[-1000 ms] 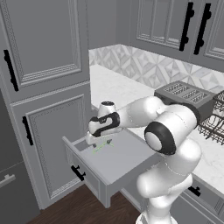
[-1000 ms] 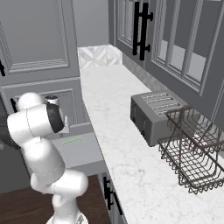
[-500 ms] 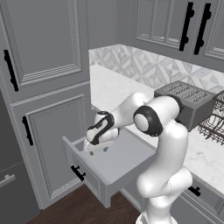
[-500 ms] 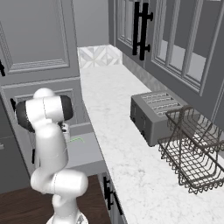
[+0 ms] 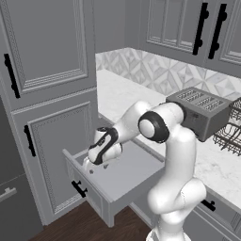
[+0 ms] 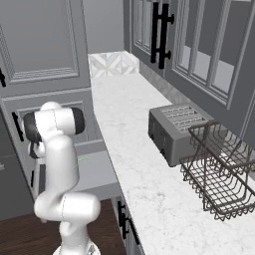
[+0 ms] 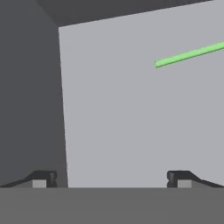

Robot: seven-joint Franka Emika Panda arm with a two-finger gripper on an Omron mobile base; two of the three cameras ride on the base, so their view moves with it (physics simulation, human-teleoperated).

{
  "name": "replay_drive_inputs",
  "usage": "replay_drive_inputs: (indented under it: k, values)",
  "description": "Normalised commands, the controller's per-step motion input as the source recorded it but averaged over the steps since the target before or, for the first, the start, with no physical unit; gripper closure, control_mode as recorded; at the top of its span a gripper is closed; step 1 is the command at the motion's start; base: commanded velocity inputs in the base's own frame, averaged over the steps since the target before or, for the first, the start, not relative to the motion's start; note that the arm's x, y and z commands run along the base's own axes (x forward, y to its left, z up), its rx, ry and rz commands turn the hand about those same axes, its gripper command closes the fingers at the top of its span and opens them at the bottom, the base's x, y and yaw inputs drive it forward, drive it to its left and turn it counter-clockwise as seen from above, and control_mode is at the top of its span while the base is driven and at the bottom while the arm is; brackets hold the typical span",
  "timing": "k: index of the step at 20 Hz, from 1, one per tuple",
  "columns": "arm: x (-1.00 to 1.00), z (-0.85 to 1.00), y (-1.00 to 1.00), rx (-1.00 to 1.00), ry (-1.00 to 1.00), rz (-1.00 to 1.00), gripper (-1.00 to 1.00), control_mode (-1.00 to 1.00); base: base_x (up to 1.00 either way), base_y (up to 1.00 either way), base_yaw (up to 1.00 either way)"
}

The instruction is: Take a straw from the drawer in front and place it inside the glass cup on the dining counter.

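Observation:
The grey drawer (image 5: 134,175) stands pulled out below the wall counter. My gripper (image 5: 89,165) hangs low inside it near its front left corner, open, with nothing between the fingertips (image 7: 42,179). In the hand view the light-green straw (image 7: 189,54) lies flat on the drawer floor (image 7: 131,118), off to the upper right of my gripper (image 7: 110,180) and apart from it. The right base view shows the straw (image 6: 85,159) as a faint green line on the drawer floor (image 6: 102,169), beside the arm. The glass cup and the dining counter are out of view.
A grey toaster (image 5: 200,110) and a wire dish rack (image 6: 221,172) stand on the marble wall counter (image 6: 129,124). Tall grey cabinet doors (image 5: 44,42) rise left of the drawer. The drawer's front panel (image 7: 30,100) is close on the left of the hand view.
The hand has swung down and to the left, deeper into the drawer toward its front corner. The jaws stay open and the straw has moved a little with the drawer, which has slid further out.

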Motion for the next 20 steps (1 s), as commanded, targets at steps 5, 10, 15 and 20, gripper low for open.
replay_drive_inputs:
  k: [5, 10, 15, 20]
  values:
    - [-0.01, -0.17, 0.71, 0.0, 0.03, 0.01, -1.0, -1.0, 0.0, 0.0, 0.0]
    - [-0.21, -0.14, 0.96, 0.0, 0.07, 0.04, -1.0, -1.0, 0.0, 0.0, 0.0]
    - [0.06, 0.26, -0.03, -0.03, 0.0, -0.04, -1.0, -1.0, 0.0, 0.0, 0.0]
    - [0.28, 0.32, -0.72, -0.13, 0.0, -0.07, -1.0, -1.0, 0.0, 0.0, 0.0]
